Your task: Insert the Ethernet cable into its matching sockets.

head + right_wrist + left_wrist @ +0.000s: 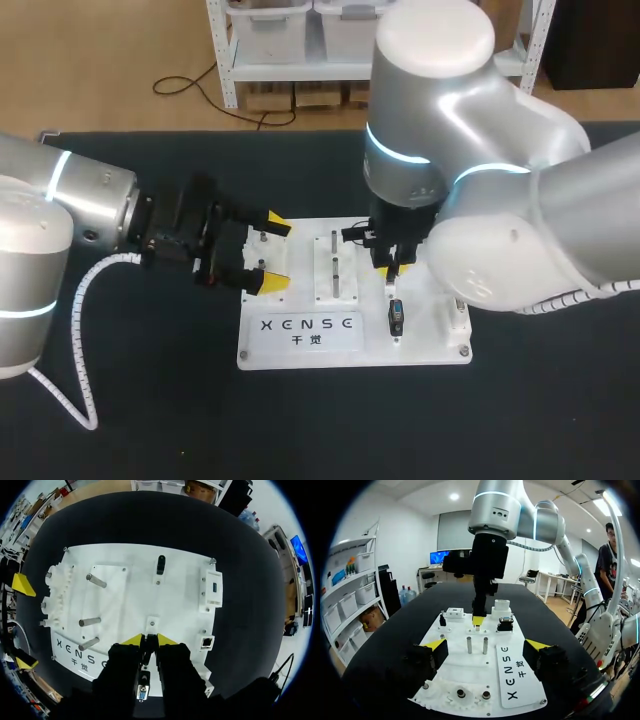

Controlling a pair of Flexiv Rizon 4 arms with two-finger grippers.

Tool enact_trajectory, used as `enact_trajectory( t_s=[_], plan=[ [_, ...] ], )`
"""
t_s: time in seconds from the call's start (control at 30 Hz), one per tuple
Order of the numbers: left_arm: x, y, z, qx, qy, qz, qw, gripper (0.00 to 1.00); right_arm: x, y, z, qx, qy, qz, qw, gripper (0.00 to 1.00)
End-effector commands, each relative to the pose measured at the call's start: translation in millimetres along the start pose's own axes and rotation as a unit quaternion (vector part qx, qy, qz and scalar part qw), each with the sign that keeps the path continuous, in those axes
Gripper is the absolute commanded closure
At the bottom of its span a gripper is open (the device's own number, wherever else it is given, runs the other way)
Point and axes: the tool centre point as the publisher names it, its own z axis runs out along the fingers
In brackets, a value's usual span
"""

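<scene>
Over the white board (125,560), the right gripper (150,640) stood narrow, pinching a dark piece (149,646), unclear whether the cable's plug, near the board's Ethernet socket (206,641). The left gripper (275,252) gaped wide at the board's edge.

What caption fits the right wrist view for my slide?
Right pincer over the white board, metal pegs to one side, a small socket block to the other.

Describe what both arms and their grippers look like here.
The left arm and right arm are smooth silver-grey cylinders with rounded joints and glowing light-blue rings. A white spiral-wrapped cable trails from each. The left gripper and right gripper have black bodies and two black fingers with bright yellow wedge tips.
</scene>
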Motion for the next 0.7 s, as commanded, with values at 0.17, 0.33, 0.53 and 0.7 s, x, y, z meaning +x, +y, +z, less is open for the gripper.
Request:
enact_trajectory(
  t_s=[0.17, 0.33, 0.53, 0.7],
  plan=[
    [1.3, 0.2, 0.1, 0.0, -0.002, 0.001, 1.0, 0.0, 1.7, -6.6, -13.1, -0.001, -0.003, -0.001, 1.0, 1.0],
    [1.3, 0.2, 0.1, 0.0, -0.002, 0.001, 1.0, 0.0, 0.8, -11.7, -25.8, -0.007, 0.002, 0.006, 1.0, 1.0],
    [1.3, 0.2, 0.1, 0.0, -0.002, 0.001, 1.0, 0.0, 0.9, -24.2, -37.3, -0.012, 0.003, 0.014, 1.0, 1.0],
    [1.3, 0.2, 0.1, 0.0, -0.002, 0.001, 1.0, 0.0, -1.0, -42.7, -36.0, -0.004, 0.004, 0.029, 1.0, 1.0]
  ],
)
